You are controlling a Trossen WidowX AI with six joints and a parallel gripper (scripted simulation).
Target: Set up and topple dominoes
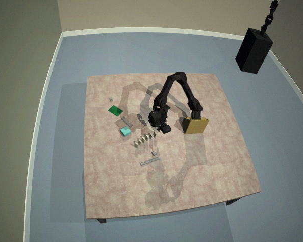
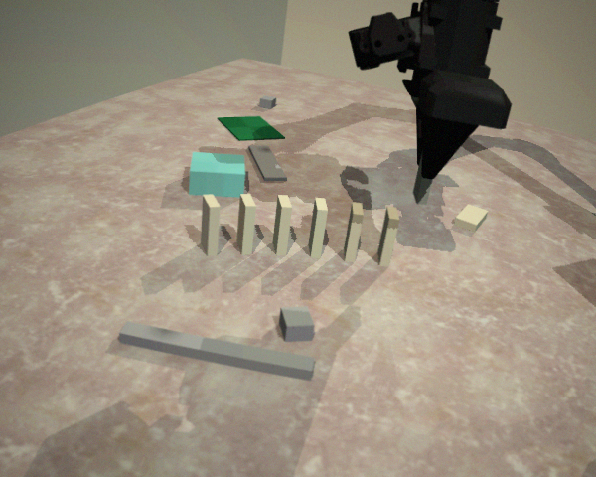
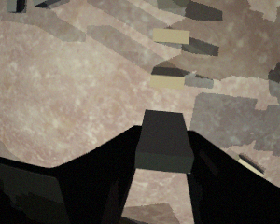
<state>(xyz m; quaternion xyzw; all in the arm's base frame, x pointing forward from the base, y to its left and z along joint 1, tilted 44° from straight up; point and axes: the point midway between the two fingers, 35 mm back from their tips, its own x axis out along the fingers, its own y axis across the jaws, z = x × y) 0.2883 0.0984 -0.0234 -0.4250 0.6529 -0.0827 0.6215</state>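
Several cream dominoes stand upright in an evenly spaced row. The row's left end domino [image 2: 210,226] is near the teal block in the exterior view, and its right end domino [image 2: 387,237] [image 3: 167,82] is nearest my gripper. My gripper [image 2: 423,177] [image 3: 164,134] is shut on a domino [image 2: 420,190] [image 3: 163,140], which looks dark in shadow. It is held roughly upright off the right end of the row, apparently above the table; the fingers hide its upper part. Another cream domino [image 2: 470,218] lies flat farther right.
A teal block [image 1: 125,130] [image 2: 217,174], a flat grey bar [image 1: 126,121] [image 2: 267,163], a green square [image 1: 115,111] [image 2: 250,128] and a small grey cube [image 2: 267,102] lie behind the row. A grey block [image 2: 296,324] and a long grey bar [image 1: 149,161] [image 2: 216,350] lie in front.
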